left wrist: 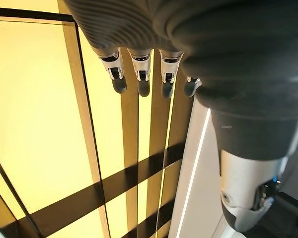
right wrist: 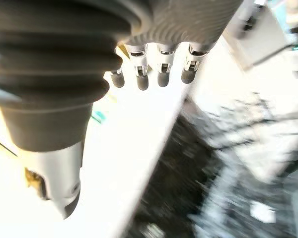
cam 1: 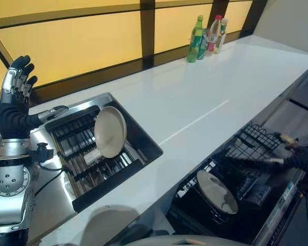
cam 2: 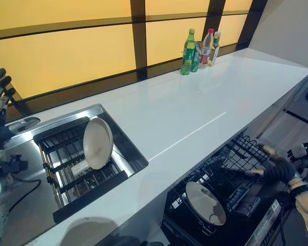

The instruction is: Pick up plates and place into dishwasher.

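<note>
A cream plate stands on edge in the dark rack inside the steel sink. A second plate leans in the black dishwasher rack below the counter's front edge. My left hand is raised well above the sink's left side, its fingers straight and holding nothing. Over the right end of the dishwasher rack is my right hand, to the right of the racked plate and apart from it. Its fingers are straight and nothing is in it.
A long white countertop runs from the sink to the far right. Several bottles stand at its back by the amber window wall. My left hand's silver thumb shows at the sink's back left corner.
</note>
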You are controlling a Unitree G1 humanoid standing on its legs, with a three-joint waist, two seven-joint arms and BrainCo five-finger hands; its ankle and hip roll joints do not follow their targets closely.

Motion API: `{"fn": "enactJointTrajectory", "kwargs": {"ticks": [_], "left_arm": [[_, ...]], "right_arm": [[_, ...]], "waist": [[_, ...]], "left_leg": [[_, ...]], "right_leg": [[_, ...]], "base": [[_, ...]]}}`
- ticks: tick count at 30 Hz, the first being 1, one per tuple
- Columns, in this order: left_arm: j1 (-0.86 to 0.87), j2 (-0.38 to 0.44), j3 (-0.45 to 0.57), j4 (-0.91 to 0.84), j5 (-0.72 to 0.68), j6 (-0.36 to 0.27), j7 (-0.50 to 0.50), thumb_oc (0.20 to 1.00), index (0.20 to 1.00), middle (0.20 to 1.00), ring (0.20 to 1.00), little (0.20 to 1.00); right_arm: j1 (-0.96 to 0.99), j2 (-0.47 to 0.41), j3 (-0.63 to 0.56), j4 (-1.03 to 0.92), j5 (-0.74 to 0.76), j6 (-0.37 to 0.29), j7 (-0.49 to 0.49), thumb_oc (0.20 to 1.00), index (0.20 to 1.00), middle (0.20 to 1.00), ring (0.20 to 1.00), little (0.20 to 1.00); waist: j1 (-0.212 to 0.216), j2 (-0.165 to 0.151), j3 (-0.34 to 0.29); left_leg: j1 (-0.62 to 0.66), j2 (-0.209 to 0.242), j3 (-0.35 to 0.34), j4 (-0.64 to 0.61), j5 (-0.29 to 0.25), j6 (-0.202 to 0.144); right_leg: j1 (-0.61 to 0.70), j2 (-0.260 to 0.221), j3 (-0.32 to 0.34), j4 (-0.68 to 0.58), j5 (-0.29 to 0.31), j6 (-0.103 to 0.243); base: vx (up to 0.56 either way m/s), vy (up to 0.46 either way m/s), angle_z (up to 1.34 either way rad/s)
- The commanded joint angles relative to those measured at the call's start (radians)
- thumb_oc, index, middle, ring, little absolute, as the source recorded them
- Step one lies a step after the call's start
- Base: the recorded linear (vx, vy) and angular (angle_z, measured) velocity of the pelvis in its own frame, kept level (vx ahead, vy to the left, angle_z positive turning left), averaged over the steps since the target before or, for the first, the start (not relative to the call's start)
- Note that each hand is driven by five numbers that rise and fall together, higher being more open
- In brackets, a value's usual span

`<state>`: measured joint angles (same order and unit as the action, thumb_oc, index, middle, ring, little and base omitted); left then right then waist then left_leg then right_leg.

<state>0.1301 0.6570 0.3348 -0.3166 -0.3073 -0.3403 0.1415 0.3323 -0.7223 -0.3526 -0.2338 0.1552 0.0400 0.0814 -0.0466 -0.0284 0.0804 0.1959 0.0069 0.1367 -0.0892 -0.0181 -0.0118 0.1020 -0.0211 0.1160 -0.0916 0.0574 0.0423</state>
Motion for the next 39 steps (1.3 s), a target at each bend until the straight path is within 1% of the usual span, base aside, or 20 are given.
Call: {"fn": "enactJointTrajectory", "kwargs": {"ticks": [1, 4, 10, 13, 14, 16, 18, 20, 21, 23, 28, 29, 30, 32, 33, 35, 36, 37, 38, 39], "left_arm": [[-0.014, 0.019, -0.031, 0.071, 0.147, -0.062, 0.083, 1.0, 1.0, 1.0, 1.0, 1.0], [-0.043, 0.027, -0.074, 0.108, 0.323, -0.059, 0.153, 1.0, 1.0, 1.0, 1.0, 1.0], [-0.127, 0.127, -0.209, 0.179, 0.662, -0.05, 0.231, 1.0, 1.0, 1.0, 1.0, 1.0], [-0.176, 0.188, -0.279, 0.207, 0.729, -0.049, 0.232, 1.0, 1.0, 1.0, 1.0, 1.0], [-0.196, 0.208, -0.306, 0.214, 0.761, -0.043, 0.234, 1.0, 1.0, 1.0, 1.0, 1.0], [-0.211, 0.24, -0.328, 0.229, 0.806, -0.041, 0.243, 1.0, 1.0, 1.0, 1.0, 1.0], [-0.215, 0.269, -0.329, 0.239, 0.84, -0.031, 0.245, 1.0, 1.0, 1.0, 1.0, 1.0], [-0.226, 0.292, -0.327, 0.254, 0.869, -0.033, 0.253, 1.0, 1.0, 1.0, 1.0, 1.0], [-0.23, 0.309, -0.332, 0.262, 0.886, -0.029, 0.263, 1.0, 1.0, 1.0, 1.0, 1.0], [-0.226, 0.333, -0.343, 0.28, 0.908, -0.033, 0.287, 1.0, 1.0, 1.0, 1.0, 1.0], [-0.207, 0.365, -0.371, 0.34, 1.055, -0.008, 0.397, 1.0, 1.0, 1.0, 1.0, 1.0], [-0.22, 0.375, -0.401, 0.368, 1.09, 0.02, 0.434, 1.0, 1.0, 1.0, 1.0, 1.0], [-0.233, 0.387, -0.429, 0.391, 1.111, 0.047, 0.476, 1.0, 1.0, 1.0, 1.0, 1.0], [-0.245, 0.398, -0.457, 0.419, 1.108, 0.07, 0.513, 1.0, 1.0, 1.0, 1.0, 1.0], [-0.244, 0.395, -0.461, 0.425, 1.109, 0.081, 0.523, 1.0, 1.0, 1.0, 1.0, 1.0], [-0.223, 0.383, -0.449, 0.421, 1.124, 0.111, 0.531, 1.0, 1.0, 1.0, 1.0, 1.0], [-0.209, 0.375, -0.442, 0.417, 1.133, 0.119, 0.54, 1.0, 1.0, 1.0, 1.0, 1.0], [-0.2, 0.368, -0.435, 0.411, 1.139, 0.128, 0.545, 1.0, 1.0, 1.0, 1.0, 1.0], [-0.198, 0.367, -0.434, 0.411, 1.139, 0.128, 0.545, 1.0, 1.0, 1.0, 1.0, 1.0], [-0.2, 0.362, -0.433, 0.411, 1.141, 0.145, 0.554, 1.0, 1.0, 1.0, 1.0, 1.0]], "right_arm": [[-0.108, 0.025, -0.014, -0.082, 0.077, -0.196, -0.105, 1.0, 1.0, 1.0, 1.0, 1.0], [-0.145, 0.065, 0.036, -0.133, 0.102, -0.274, -0.117, 1.0, 1.0, 1.0, 1.0, 1.0], [-0.228, 0.083, 0.124, -0.171, 0.113, -0.346, -0.158, 1.0, 1.0, 1.0, 1.0, 1.0], [-0.266, 0.08, 0.157, -0.174, 0.108, -0.367, -0.178, 1.0, 1.0, 1.0, 1.0, 1.0], [-0.281, 0.079, 0.175, -0.175, 0.097, -0.374, -0.191, 1.0, 1.0, 1.0, 1.0, 1.0], [-0.314, 0.08, 0.215, -0.176, 0.101, -0.387, -0.2, 1.0, 1.0, 1.0, 1.0, 1.0], [-0.346, 0.086, 0.255, -0.18, 0.105, -0.403, -0.193, 1.0, 1.0, 1.0, 1.0, 1.0], [-0.365, 0.08, 0.282, -0.175, 0.109, -0.425, -0.189, 1.0, 1.0, 1.0, 1.0, 1.0], [-0.371, 0.069, 0.291, -0.173, 0.126, -0.436, -0.185, 1.0, 1.0, 1.0, 1.0, 1.0], [-0.372, 0.047, 0.295, -0.167, 0.147, -0.45, -0.175, 1.0, 1.0, 1.0, 1.0, 1.0], [-0.401, 0.006, 0.31, -0.147, 0.212, -0.451, -0.105, 1.0, 1.0, 1.0, 1.0, 1.0], [-0.424, -0.005, 0.329, -0.126, 0.217, -0.459, -0.096, 1.0, 1.0, 1.0, 1.0, 1.0], [-0.448, -0.016, 0.349, -0.108, 0.222, -0.469, -0.089, 1.0, 1.0, 1.0, 1.0, 1.0], [-0.477, -0.022, 0.369, -0.089, 0.238, -0.472, -0.07, 1.0, 1.0, 1.0, 1.0, 1.0], [-0.487, -0.018, 0.375, -0.083, 0.242, -0.47, -0.06, 1.0, 1.0, 1.0, 1.0, 1.0], [-0.51, -0.004, 0.396, -0.072, 0.234, -0.461, -0.04, 1.0, 1.0, 1.0, 1.0, 1.0], [-0.515, -0.001, 0.399, -0.074, 0.238, -0.455, -0.029, 1.0, 1.0, 1.0, 1.0, 1.0], [-0.518, -0.001, 0.399, -0.079, 0.246, -0.445, -0.018, 1.0, 1.0, 1.0, 1.0, 1.0], [-0.518, -0.001, 0.4, -0.079, 0.246, -0.445, -0.018, 1.0, 1.0, 1.0, 1.0, 1.0], [-0.516, -0.01, 0.398, -0.093, 0.256, -0.428, -0.007, 1.0, 1.0, 1.0, 1.0, 1.0]], "waist": [[0.0, 0.012, -0.037], [0.008, 0.024, -0.045], [0.029, 0.034, -0.053], [0.037, 0.037, -0.052], [0.042, 0.038, -0.05], [0.062, 0.039, -0.045], [0.083, 0.037, -0.037], [0.097, 0.031, -0.032], [0.1, 0.029, -0.028], [0.095, 0.027, -0.025], [0.082, 0.016, -0.028], [0.076, 0.009, -0.023], [0.074, 0.004, -0.009], [0.076, 0.006, 0.015], [0.081, 0.011, 0.024], [0.1, 0.027, 0.035], [0.107, 0.032, 0.035], [0.114, 0.041, 0.034], [0.115, 0.039, 0.033], [0.116, 0.053, 0.036]], "left_leg": [[-0.054, -0.019, -0.074, 0.017, -0.049, 0.035], [-0.059, -0.022, -0.077, 0.026, -0.054, 0.036], [-0.076, -0.029, -0.086, 0.042, -0.046, 0.033], [-0.079, -0.03, -0.093, 0.042, -0.042, 0.033], [-0.081, -0.03, -0.093, 0.045, -0.041, 0.034], [-0.074, -0.024, -0.074, 0.051, -0.048, 0.033], [-0.074, -0.019, -0.051, 0.058, -0.045, 0.036], [-0.093, -0.017, -0.041, 0.089, -0.046, 0.03], [-0.104, -0.017, -0.044, 0.103, -0.044, 0.027], [-0.123, -0.015, -0.061, 0.134, -0.045, 0.02], [-0.154, 0.0, -0.042, 0.257, -0.079, -0.013], [-0.174, -0.001, -0.031, 0.333, -0.092, -0.015], [-0.211, -0.001, -0.034, 0.44, -0.071, -0.019], [-0.275, -0.017, -0.078, 0.554, -0.037, -0.02], [-0.295, -0.029, -0.108, 0.561, -0.023, -0.016], [-0.3, -0.047, -0.175, 0.465, 0.009, -0.011], [-0.29, -0.041, -0.2, 0.399, 0.029, -0.014], [-0.288, -0.029, -0.228, 0.316, 0.076, -0.022], [-0.279, -0.03, -0.227, 0.31, 0.07, -0.022], [-0.3, -0.008, -0.26, 0.261, 0.132, -0.037]], "right_leg": [[-0.02, -0.053, -0.048, 0.046, -0.055, 0.074], [-0.019, -0.064, -0.059, 0.042, -0.053, 0.08], [-0.024, -0.088, -0.105, 0.049, -0.043, 0.09], [-0.03, -0.095, -0.137, 0.072, -0.05, 0.095], [-0.035, -0.095, -0.155, 0.092, -0.058, 0.096], [-0.044, -0.098, -0.235, 0.16, -0.085, 0.101], [-0.073, -0.099, -0.302, 0.243, -0.088, 0.106], [-0.084, -0.102, -0.324, 0.242, -0.097, 0.097], [-0.087, -0.101, -0.321, 0.238, -0.089, 0.093], [-0.082, -0.071, -0.293, 0.214, -0.105, 0.066], [-0.051, -0.057, -0.273, 0.149, -0.091, 0.031], [-0.049, -0.063, -0.272, 0.149, -0.091, 0.02], [-0.051, -0.062, -0.268, 0.158, -0.095, 0.005], [-0.059, -0.053, -0.249, 0.176, -0.093, -0.011], [-0.061, -0.045, -0.232, 0.181, -0.092, -0.014], [-0.059, -0.024, -0.187, 0.185, -0.101, -0.012], [-0.057, -0.018, -0.17, 0.185, -0.109, -0.011], [-0.061, -0.01, -0.155, 0.185, -0.108, -0.012], [-0.055, -0.011, -0.153, 0.185, -0.116, -0.011], [-0.054, -0.002, -0.132, 0.188, -0.127, -0.015]], "base": [[-0.05, 0.071, -0.04], [-0.04, 0.082, -0.01], [-0.04, 0.068, 0.06], [-0.02, 0.032, 0.14], [-0.04, -0.012, 0.16], [-0.02, -0.055, 0.03], [-0.06, -0.119, -0.32], [-0.05, -0.16, -0.23], [-0.02, -0.209, -0.17], [0.03, -0.222, -0.14], [0.08, -0.156, -0.21], [0.06, -0.124, -0.49], [0.06, -0.118, -0.66], [0.06, -0.042, -0.66], [0.09, 0.041, -0.18], [0.15, 0.157, -0.39], [0.16, 0.229, -1.03], [0.13, 0.143, -0.96], [0.14, 0.226, -0.73], [0.12, 0.179, -0.55]]}}
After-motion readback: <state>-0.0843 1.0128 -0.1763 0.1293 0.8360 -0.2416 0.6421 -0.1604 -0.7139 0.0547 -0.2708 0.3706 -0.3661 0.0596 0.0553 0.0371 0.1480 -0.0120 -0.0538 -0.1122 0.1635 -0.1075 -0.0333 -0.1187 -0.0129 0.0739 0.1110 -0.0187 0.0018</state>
